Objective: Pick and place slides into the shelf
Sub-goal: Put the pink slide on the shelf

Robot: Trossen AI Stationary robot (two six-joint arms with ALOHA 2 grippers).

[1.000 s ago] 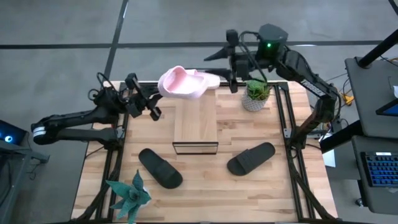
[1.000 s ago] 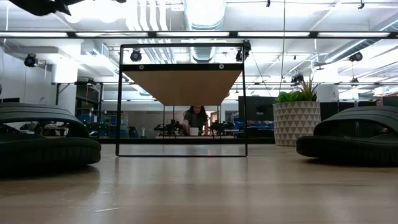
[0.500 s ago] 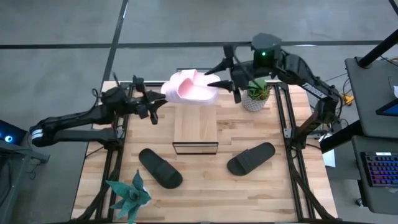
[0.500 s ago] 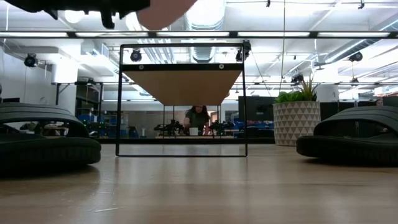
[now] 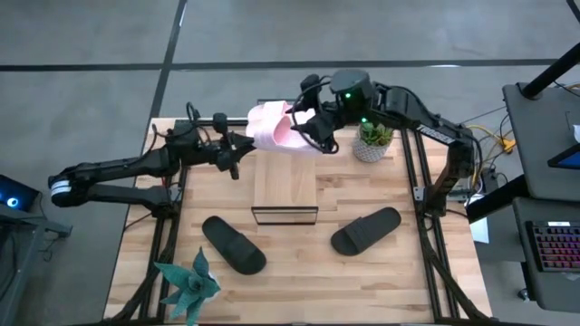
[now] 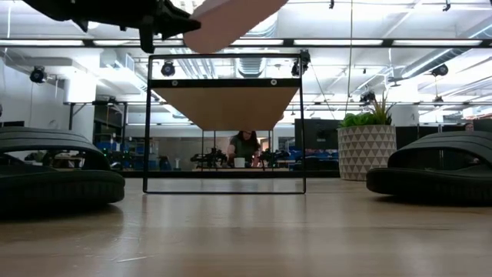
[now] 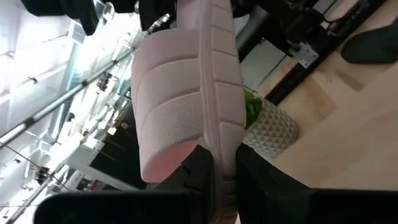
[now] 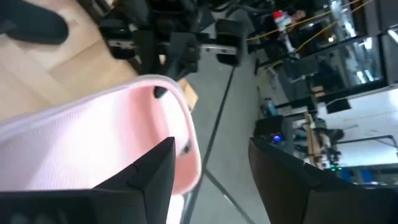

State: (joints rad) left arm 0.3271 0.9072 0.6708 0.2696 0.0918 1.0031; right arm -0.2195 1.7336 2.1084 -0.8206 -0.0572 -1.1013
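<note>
A pale pink slide (image 5: pixel 275 129) hangs in the air over the far end of the shelf (image 5: pixel 285 181), with my left gripper (image 5: pixel 240 150) shut on it from the left. In the low view the slide (image 6: pixel 231 11) shows at the top, above the shelf's plank (image 6: pixel 224 108). My right gripper (image 5: pixel 313 136) stands open at the slide's right end, and the sole's rim (image 8: pixel 186 158) lies between its fingers. Two black slides (image 5: pixel 234 244) (image 5: pixel 365 231) lie sole down on the table in front of the shelf. My left gripper pinches the pink slide's sole rim (image 7: pixel 219 163) between its two fingers, on the end nearest the table's left. The fingers lie about level and come from the left. The slide is lifted clear of shelf and table, tipped up with its strap (image 7: pixel 168 106) to one side. My right gripper: one finger (image 8: pixel 152 180) overlaps the pink sole, but whether it touches I cannot tell.
A potted plant (image 5: pixel 372 140) in a white patterned pot stands at the far right, close to my right arm. A second green plant (image 5: pixel 188 285) sits at the near left corner. Bare tabletop (image 5: pixel 299 272) lies between the black slides.
My left gripper has tipped down toward level and sunk a little toward the shelf, bringing the pink slide into the top of the low view. My right gripper has come down and toward the table's left, up to the slide's right end.
</note>
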